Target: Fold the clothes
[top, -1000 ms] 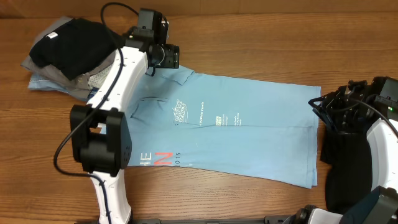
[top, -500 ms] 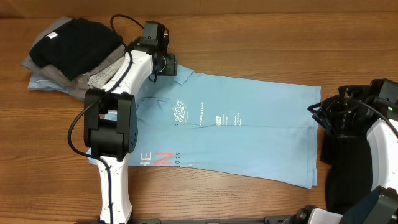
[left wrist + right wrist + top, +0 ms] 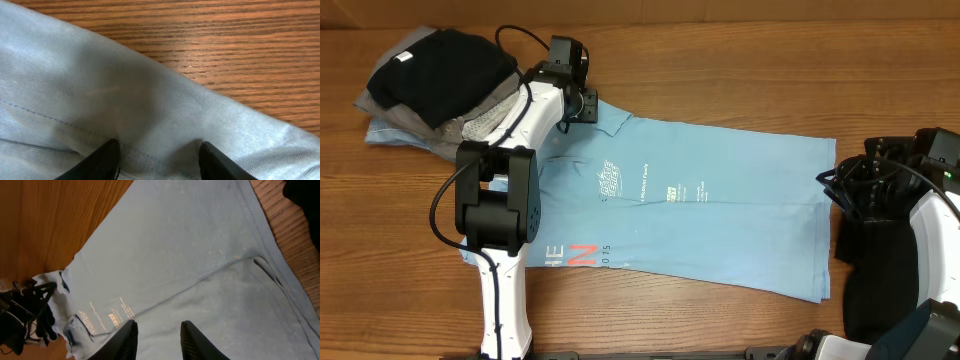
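Fingers on my left arm (image 3: 102, 162) are standing apart, tips pressing onto the sky-blue T-shirt (image 3: 75, 100) just inside its far edge. A flat strip of cloth and a stitched seam are lying between them, and nothing is pinched yet. The shirt is lying spread flat across the middle of the desk (image 3: 720, 60), collar end toward the left arm and hem toward the right.

I am reading this step as taking hold of the collar-end corner for a fold. To do it well, I am aiming to close squarely across that seam so both layers are caught, then lift low so the body is not dragged askew.

Fingers on my right arm (image 3: 127, 340) are hanging apart over the hem end, gripping nothing. I am wanting them to pin or lift that end in step.

I am also watching the pile of garments (image 3: 430, 85) just beside the collar, since a wide swing could snag it.
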